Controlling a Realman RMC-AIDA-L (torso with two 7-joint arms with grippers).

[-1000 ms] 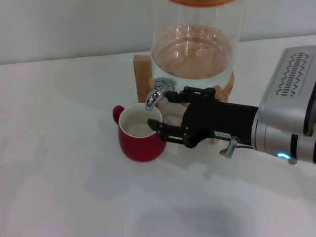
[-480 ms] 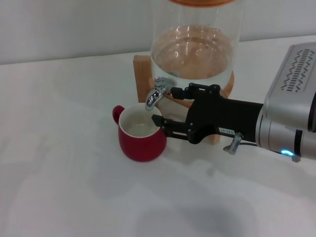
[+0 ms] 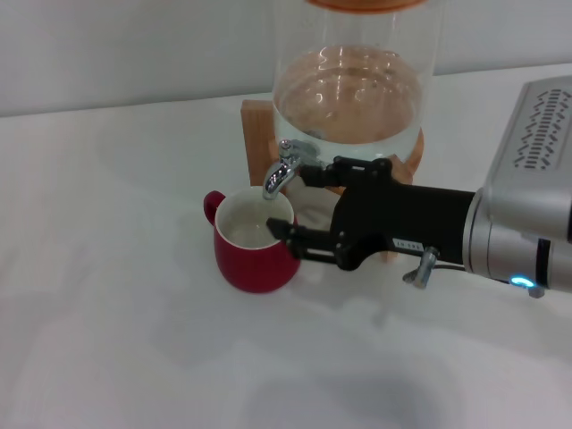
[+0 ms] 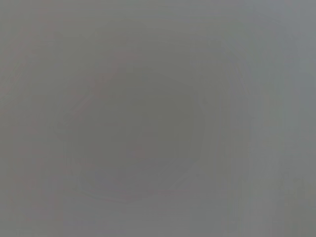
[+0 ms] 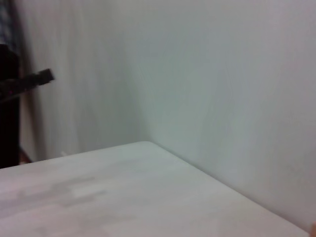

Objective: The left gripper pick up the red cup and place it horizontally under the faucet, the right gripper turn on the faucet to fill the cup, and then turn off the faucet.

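Red cup (image 3: pixel 256 246) stands upright mid-counter, under the faucet (image 3: pixel 284 167) spout. Right gripper (image 3: pixel 292 203) spread, upper finger at the lever, lower by the cup rim, clasping nothing. Left gripper unseen. Lever likely stiff, slick chrome; best pushed at its tip. Cup heavy once filled.

The right end effector (image 3: pixel 300 204), fingers spread, reaches the faucet (image 3: pixel 284 166) above the red cup (image 3: pixel 254 239).

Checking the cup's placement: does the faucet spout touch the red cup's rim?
Apart. The head view shows the faucet spout ending above the red cup opening, with cream interior visible below it.
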